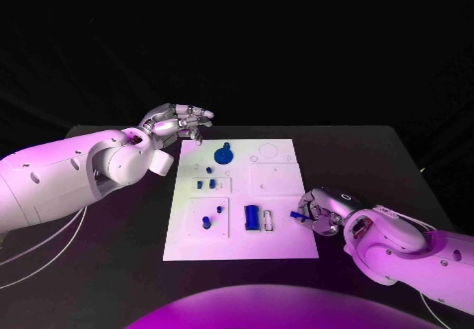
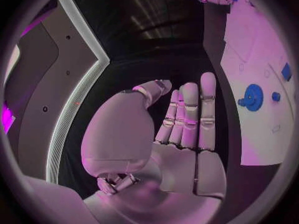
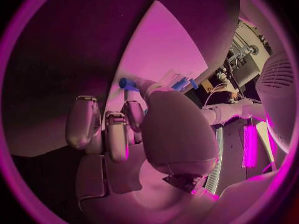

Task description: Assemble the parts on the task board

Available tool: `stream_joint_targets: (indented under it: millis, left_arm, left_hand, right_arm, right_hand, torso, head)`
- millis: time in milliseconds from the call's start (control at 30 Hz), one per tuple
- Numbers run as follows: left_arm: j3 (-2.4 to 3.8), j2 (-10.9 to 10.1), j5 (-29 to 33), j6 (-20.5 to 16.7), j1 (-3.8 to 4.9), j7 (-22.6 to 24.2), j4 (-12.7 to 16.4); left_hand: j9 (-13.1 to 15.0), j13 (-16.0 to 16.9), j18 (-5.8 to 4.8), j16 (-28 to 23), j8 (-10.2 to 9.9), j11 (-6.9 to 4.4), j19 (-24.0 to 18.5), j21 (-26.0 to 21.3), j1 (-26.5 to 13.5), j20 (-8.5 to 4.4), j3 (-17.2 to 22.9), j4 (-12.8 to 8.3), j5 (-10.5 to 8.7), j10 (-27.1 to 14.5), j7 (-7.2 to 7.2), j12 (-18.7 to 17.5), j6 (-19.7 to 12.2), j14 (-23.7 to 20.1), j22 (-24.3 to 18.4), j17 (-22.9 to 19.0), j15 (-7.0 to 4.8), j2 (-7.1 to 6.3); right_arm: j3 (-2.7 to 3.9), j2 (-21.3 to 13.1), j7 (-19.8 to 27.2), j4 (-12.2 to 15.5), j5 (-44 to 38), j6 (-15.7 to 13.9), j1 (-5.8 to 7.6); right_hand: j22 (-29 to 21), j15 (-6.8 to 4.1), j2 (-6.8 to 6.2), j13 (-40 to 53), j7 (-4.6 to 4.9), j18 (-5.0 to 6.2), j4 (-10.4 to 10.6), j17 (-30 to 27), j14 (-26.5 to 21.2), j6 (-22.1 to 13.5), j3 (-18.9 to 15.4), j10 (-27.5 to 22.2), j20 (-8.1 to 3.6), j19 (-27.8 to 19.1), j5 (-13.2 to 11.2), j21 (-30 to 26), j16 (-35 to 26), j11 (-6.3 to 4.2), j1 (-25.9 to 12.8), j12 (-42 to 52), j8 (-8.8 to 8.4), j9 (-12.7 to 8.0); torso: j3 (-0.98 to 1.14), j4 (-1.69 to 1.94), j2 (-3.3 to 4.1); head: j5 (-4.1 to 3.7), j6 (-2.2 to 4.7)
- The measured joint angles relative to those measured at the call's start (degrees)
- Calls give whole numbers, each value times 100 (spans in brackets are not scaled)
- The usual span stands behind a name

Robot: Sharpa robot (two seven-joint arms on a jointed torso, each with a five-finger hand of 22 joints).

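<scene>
The white task board [image 1: 286, 240] lies in the middle of the black table. On it are a round blue part [image 1: 224, 153], two small blue pegs [image 1: 205, 184], a blue pin [image 1: 207, 221] and a blue block [image 1: 252, 217]. My right hand [image 1: 321, 211] hovers at the board's right edge and pinches a small blue part [image 1: 296, 215], which also shows at its fingertips [image 3: 129, 83]. My left hand [image 1: 178, 122] hangs over the board's far left corner, fingers [image 2: 190, 114] stretched out and holding nothing. From that wrist I see the round blue part [image 2: 253, 96] on the board [image 2: 261, 139].
Black table [image 1: 375, 151] surrounds the board on all sides. The board's right half [image 1: 272, 175] carries outlined recesses and the blue block. White cables [image 1: 40, 253] trail off the table's left front.
</scene>
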Motion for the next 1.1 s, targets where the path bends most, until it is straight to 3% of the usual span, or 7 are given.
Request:
stream_joint_targets:
  millis: [33,200,500,867,967,1033,1100]
  left_arm:
    - [0,0,0,0,0,0,0]
    - [0,4,0,0,0,-1,-1]
    - [0,21,0,3,0,-4,-3]
    - [0,22,0,7,0,-5,0]
    - [0,22,0,8,0,-5,2]
    - [0,21,0,8,0,-5,2]
    - [0,21,0,9,0,-5,3]
  left_hand:
    - [0,-1,0,0,5,0,0,0,0,0,0,0,0,0,0,0,0,0,-1,0,0,0]
    - [0,-6,0,0,27,0,0,0,0,0,0,0,0,0,0,0,0,0,-6,0,0,0]
    - [0,-6,0,0,27,0,0,0,0,0,0,0,0,0,0,0,0,0,-6,-5,0,0]
    - [0,-5,0,0,27,0,0,0,0,0,0,0,0,0,0,0,0,0,-5,-4,0,0]
    - [0,-5,1,0,27,0,0,0,0,0,0,0,0,0,0,0,0,0,-5,-4,0,0]
    - [0,-5,0,0,27,0,0,0,0,0,0,0,0,0,0,0,0,0,-5,-4,0,0]
    - [0,-5,0,0,27,0,0,1,0,0,0,0,0,0,0,0,0,0,-5,-4,0,0]
  right_arm:
    - [-12,-1,-15,41,16,-11,-1]
    - [-24,19,-38,215,149,-81,72]
    - [-15,251,-18,394,430,-277,158]
    - [-16,496,16,218,775,-263,159]
    - [-16,558,17,154,878,-200,143]
    - [-17,594,17,121,935,-160,135]
    - [-17,625,17,91,989,-115,131]
  right_hand:
    - [0,0,-21,8,0,0,-42,0,0,0,189,22,0,0,4,0,0,22,-168,0,0,4]
    - [0,0,-33,22,1,0,-97,0,0,-1,392,27,0,0,10,0,0,27,-472,0,4,4]
    - [4,0,-54,40,1,0,-243,0,0,-1,594,26,0,0,10,0,0,27,-671,0,14,5]
    - [3,0,-70,106,2,0,-525,-1,0,0,956,106,0,0,24,0,0,20,-1113,75,15,6]
    - [3,0,-82,114,15,0,-479,-1,0,13,910,113,1,-1,243,0,0,12,-1310,108,149,33]
    - [3,1,-62,114,25,0,-407,-1,0,23,838,113,1,-1,256,0,0,12,-1410,125,213,44]
    - [3,0,-68,114,25,0,-373,-1,0,23,804,117,-12,12,266,0,0,13,-1446,140,215,230]
  torso:
    - [-1,1,-1]
    - [-1,7,-2]
    - [-2,4,4]
    - [-2,3,7]
    - [1,1,7]
    - [2,-1,8]
    - [2,-3,8]
  head:
    - [0,0]
    - [0,8]
    - [-1,20]
    - [10,-4]
    - [16,-8]
    - [19,-12]
    - [21,-14]
